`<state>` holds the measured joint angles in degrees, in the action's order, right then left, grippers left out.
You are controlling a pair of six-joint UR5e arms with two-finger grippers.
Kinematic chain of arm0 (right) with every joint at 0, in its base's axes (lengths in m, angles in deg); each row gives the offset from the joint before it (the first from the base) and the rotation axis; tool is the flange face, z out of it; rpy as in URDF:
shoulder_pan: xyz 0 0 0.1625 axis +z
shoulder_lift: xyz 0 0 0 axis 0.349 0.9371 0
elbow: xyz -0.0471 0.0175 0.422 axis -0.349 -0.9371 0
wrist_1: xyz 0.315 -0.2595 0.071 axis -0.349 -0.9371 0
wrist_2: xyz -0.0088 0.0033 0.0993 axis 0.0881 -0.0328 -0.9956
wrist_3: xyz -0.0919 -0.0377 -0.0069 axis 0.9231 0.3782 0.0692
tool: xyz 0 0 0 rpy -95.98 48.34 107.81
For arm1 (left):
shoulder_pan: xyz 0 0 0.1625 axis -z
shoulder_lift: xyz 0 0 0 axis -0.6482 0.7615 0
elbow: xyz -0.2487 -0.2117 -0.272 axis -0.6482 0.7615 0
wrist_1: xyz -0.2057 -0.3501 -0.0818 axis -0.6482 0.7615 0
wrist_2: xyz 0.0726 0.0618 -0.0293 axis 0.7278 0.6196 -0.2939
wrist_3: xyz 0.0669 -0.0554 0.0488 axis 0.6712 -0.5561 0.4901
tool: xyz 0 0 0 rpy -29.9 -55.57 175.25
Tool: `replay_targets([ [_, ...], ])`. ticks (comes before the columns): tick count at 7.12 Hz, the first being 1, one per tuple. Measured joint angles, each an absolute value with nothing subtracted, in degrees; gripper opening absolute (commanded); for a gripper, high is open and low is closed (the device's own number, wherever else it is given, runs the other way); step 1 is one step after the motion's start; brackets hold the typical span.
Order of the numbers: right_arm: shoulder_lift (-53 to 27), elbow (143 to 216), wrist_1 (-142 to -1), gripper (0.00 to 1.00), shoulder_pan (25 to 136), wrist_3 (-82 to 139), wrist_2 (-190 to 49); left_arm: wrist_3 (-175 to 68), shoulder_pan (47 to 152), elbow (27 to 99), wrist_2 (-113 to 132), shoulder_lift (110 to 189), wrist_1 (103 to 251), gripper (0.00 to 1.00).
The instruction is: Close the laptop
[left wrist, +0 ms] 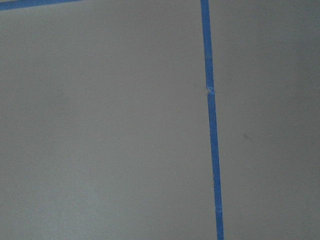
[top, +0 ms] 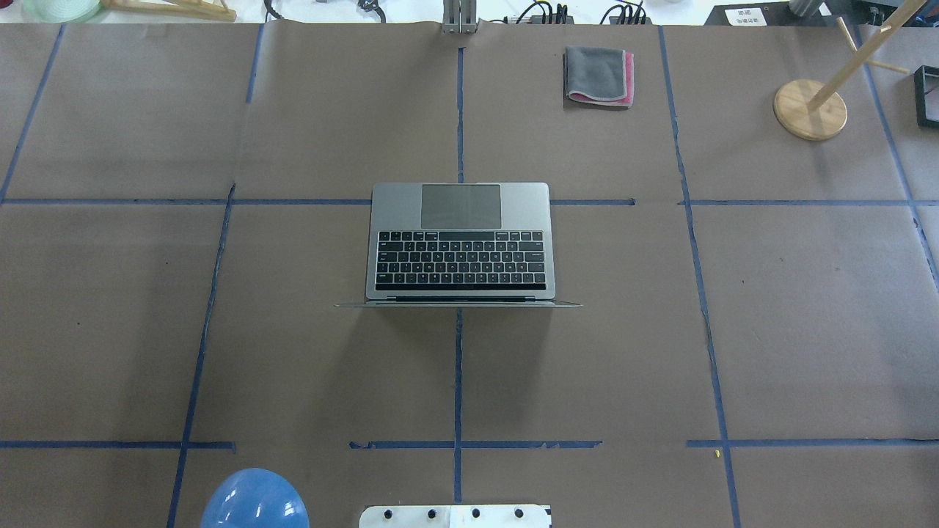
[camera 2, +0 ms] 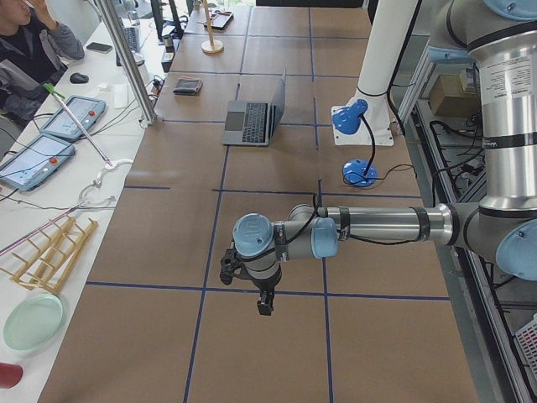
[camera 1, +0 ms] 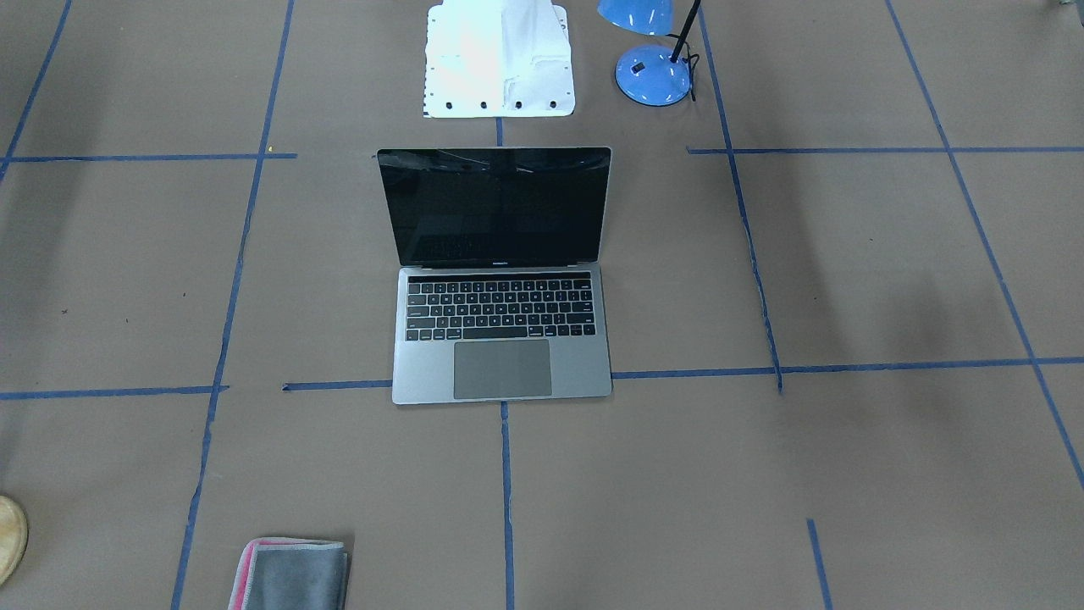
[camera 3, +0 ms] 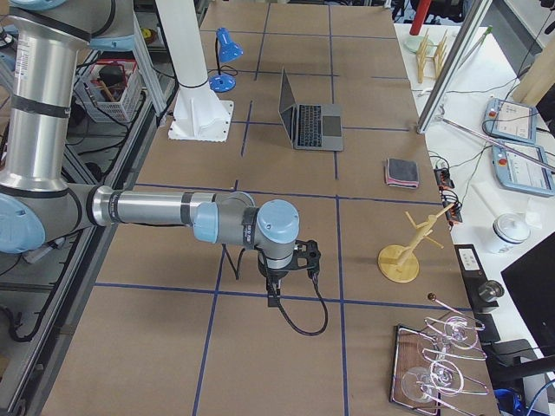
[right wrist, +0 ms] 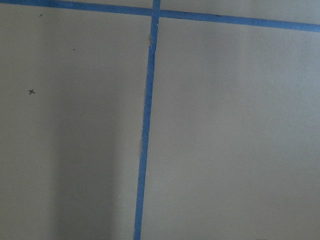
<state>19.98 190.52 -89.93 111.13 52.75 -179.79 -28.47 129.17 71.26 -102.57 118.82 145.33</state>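
Laptop (camera 1: 501,330): slim grey metal, black keys, big trackpad, glossy black screen; 1 only, lid open, approx upright.
Where: mid table (camera 1: 847,254), on brown paper w/ blue tape grid.
Facing: hinge + lid back toward robot base, trackpad edge toward operators' side; long axis runs across table, left-right.
Left gripper (camera 2: 265,304): hangs over bare table, well apart from laptop; nothing seen in it; how wide, can't tell.
Right gripper (camera 3: 273,299): likewise at other end; can't tell.
Others: 1 folded grey-pink cloth (camera 1: 292,574), 1 blue desk lamp (camera 1: 653,74), 1 wooden peg stand (top: 810,109).
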Motion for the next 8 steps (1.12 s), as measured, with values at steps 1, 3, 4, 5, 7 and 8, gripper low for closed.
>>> replay_targets([
  [1, 20.0, 190.5, -89.9, 1.0, 111.1, 52.7, -179.8, -28.4, 129.2, 71.3, -102.6, 118.8, 145.4, 1.0],
  [3, 19.7, 190.8, -89.4, 1.0, 111.0, 52.7, -179.8, -28.4, 129.1, 71.6, -102.5, 118.8, 145.7, 1.0],
  [4, 19.6, 190.9, -87.5, 1.0, 111.0, 52.5, -179.8, -28.5, 129.0, 72.0, -102.2, 119.0, 145.9, 1.0],
  [5, 19.6, 190.9, -84.8, 1.0, 110.9, 52.2, -179.9, -28.7, 129.0, 72.2, -102.1, 120.1, 146.8, 1.0],
  [7, 19.4, 191.1, -82.6, 0.99, 110.8, 52.0, -180.3, -29.0, 129.0, 71.4, -102.3, 124.9, 150.8, 1.0],
  [8, 19.4, 191.1, -82.3, 0.99, 110.6, 52.0, -181.1, -29.0, 129.0, 70.6, -103.1, 125.9, 152.4, 1.0],
])
